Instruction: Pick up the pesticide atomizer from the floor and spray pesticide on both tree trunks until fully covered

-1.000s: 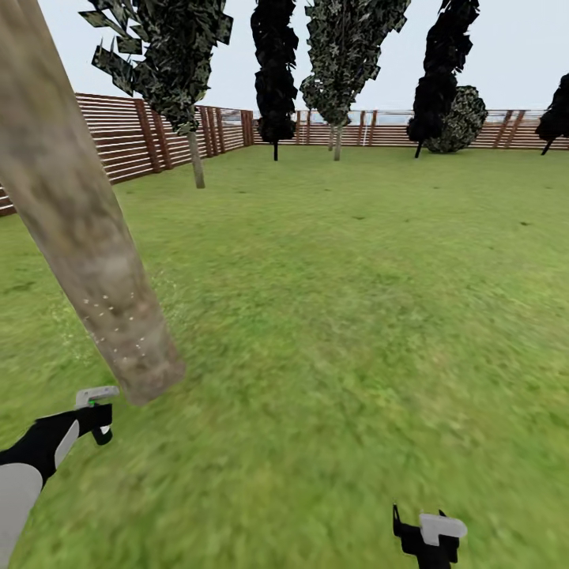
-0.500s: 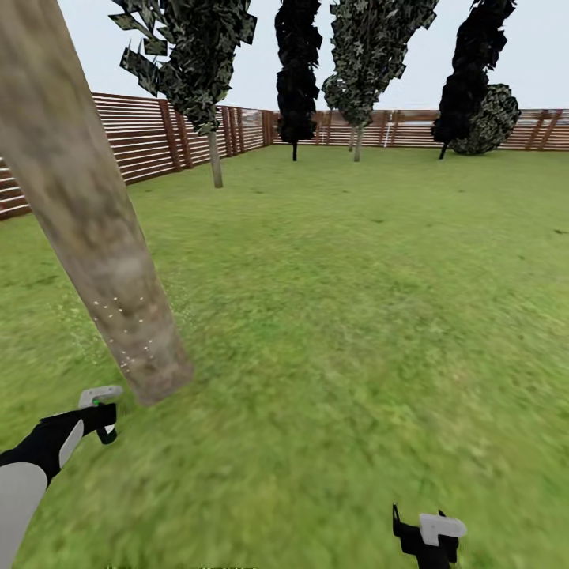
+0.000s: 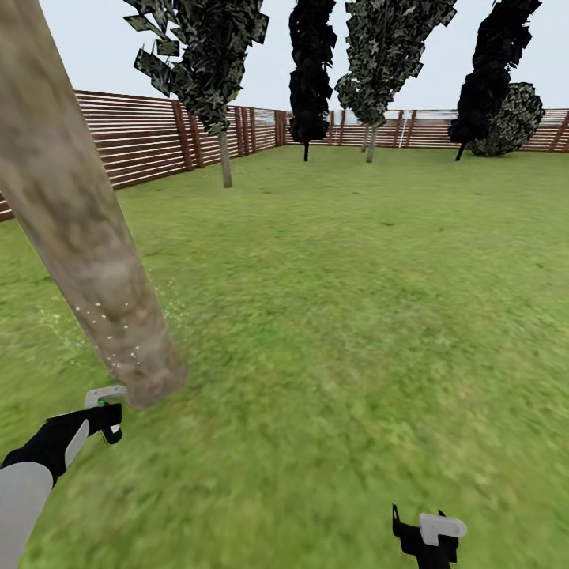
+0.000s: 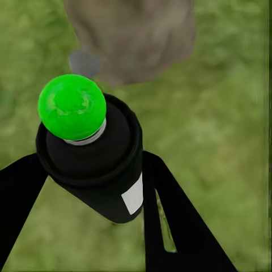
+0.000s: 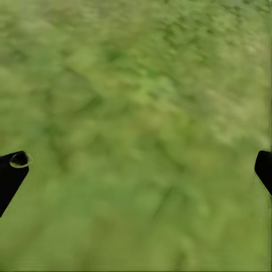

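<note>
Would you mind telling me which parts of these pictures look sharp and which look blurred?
Head view: fence slats crisp, near grass smeared. Left wrist view: the atomizer with its green tip is sharp, the tree trunk behind is soft. Right wrist view: lawn a green blur, dark fingers cropped at the edges.

Bright flat daylight, no cast shadows; grass (image 3: 356, 332) texture blurred, wrist views soft.

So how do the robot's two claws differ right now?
The left claw is shut on the black atomizer with its green tip, pointed at the tree trunk; the right claw is open and holds nothing. The left sits close to the trunk's base, while the right hangs over bare grass. Both are black with light-grey parts.
</note>
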Motion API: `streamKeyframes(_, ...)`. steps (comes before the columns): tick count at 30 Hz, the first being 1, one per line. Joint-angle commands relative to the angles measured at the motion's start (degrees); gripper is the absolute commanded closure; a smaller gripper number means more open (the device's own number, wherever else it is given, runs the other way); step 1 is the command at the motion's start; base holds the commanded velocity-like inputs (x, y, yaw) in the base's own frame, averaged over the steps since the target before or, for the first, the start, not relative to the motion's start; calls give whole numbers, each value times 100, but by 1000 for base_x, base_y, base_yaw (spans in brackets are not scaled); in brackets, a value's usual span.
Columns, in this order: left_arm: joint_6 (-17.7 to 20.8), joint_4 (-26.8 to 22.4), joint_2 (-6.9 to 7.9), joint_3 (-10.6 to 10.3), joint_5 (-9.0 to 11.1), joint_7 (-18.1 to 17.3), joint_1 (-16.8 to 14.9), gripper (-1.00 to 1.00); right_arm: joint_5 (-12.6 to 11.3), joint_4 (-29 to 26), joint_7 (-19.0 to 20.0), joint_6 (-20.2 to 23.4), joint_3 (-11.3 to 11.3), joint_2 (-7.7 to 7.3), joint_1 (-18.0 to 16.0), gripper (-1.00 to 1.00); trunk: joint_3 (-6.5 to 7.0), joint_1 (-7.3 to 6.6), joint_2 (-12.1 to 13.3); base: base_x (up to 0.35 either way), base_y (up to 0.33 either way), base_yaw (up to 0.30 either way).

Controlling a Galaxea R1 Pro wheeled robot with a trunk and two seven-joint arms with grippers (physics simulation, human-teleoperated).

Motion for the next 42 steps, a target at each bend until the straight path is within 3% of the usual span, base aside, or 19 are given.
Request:
streamKeyframes(1, 0, -1, 0, 0, 0, 0, -1, 100, 0, 0, 0, 0, 0, 0, 0, -100, 0, 0, 0, 236, -185, 0)
streamKeyframes(17, 0, 0, -6, 0, 1, 8, 0, 100, 0, 0, 0, 0, 0, 2, 1, -100, 0, 0, 0, 198, -209, 140)
streamKeyframes(26, 0, 16, -8, 0, 0, 9, 0, 100, 5, 9, 0, 0, 0, -3, 0, -100, 0, 0, 0, 22, -270, 8)
streamKeyframes(32, 0, 17, -9, 0, 7, 9, 1, 100, 6, 9, 0, 0, 0, 9, 1, -100, 0, 0, 0, 10, -273, 260)
streamKeyframes(42, 0, 34, -9, 0, 9, 9, 0, 100, 8, 9, 0, 0, 0, 12, 1, -100, 0, 0, 0, 216, -204, 120)
